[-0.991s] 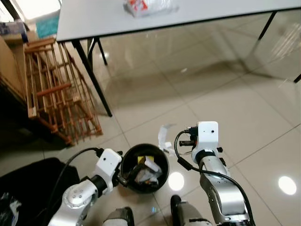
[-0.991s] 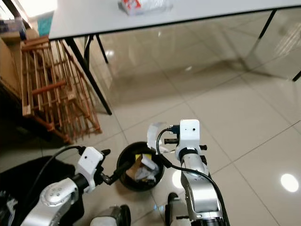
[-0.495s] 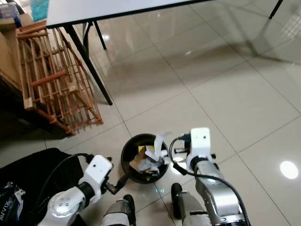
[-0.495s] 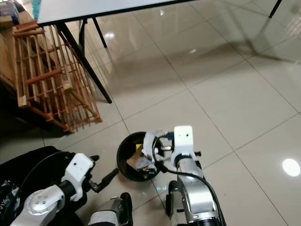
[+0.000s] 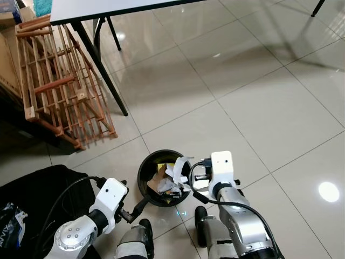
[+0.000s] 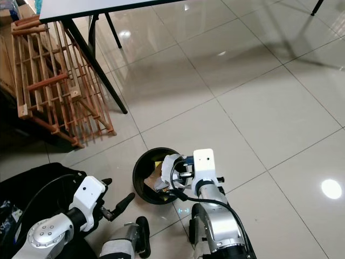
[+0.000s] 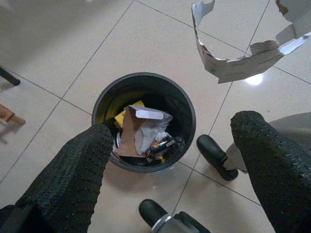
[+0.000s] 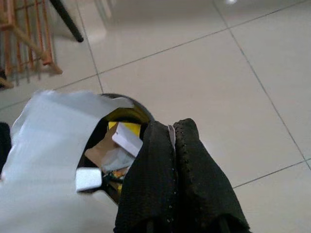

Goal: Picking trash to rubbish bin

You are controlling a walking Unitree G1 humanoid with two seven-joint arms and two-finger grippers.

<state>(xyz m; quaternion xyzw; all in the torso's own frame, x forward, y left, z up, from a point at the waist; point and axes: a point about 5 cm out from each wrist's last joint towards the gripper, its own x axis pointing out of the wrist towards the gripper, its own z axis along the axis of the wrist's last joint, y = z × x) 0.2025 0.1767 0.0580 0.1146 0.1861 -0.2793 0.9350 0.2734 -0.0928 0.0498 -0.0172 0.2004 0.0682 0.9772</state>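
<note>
white torn paper (image 8: pixel 53 145) is pinched in my right pincer (image 8: pixel 172 141), fingers clenched on it, held just over the rim of the black rubbish bin (image 5: pixel 144 168) on the tiled floor (image 5: pixel 259 91). the bin already holds cardboard and wrappers. my left pincer (image 7: pixel 170 160) hangs released beside the bin, grasping nothing.
</note>
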